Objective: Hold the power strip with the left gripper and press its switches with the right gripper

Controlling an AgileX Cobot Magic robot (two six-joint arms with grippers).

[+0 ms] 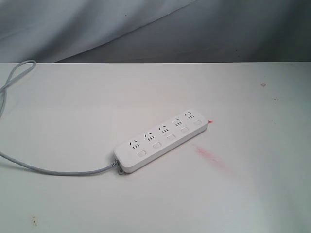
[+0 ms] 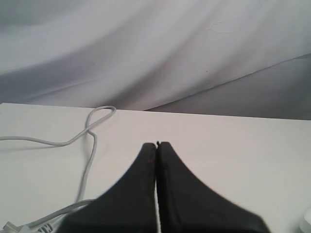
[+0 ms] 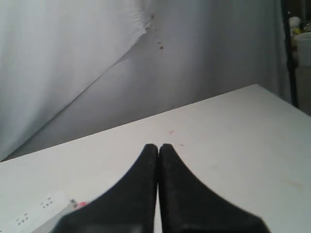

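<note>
The white power strip [image 1: 163,141] lies at a slant in the middle of the white table, its row of switches [image 1: 170,138] along the near side and its grey cord [image 1: 53,171] running off to the left. Neither arm shows in the exterior view. In the left wrist view my left gripper [image 2: 157,144] is shut with nothing in it, over bare table, with the cord [image 2: 90,145] looping beside it. My right gripper [image 3: 158,146] is also shut and empty; one end of the power strip [image 3: 34,213] shows at the edge of the right wrist view.
A pink smear [image 1: 210,156] marks the table just right of the strip. The cord makes a loop [image 1: 17,73] at the far left by the table's back edge. Grey cloth [image 1: 155,29] hangs behind the table.
</note>
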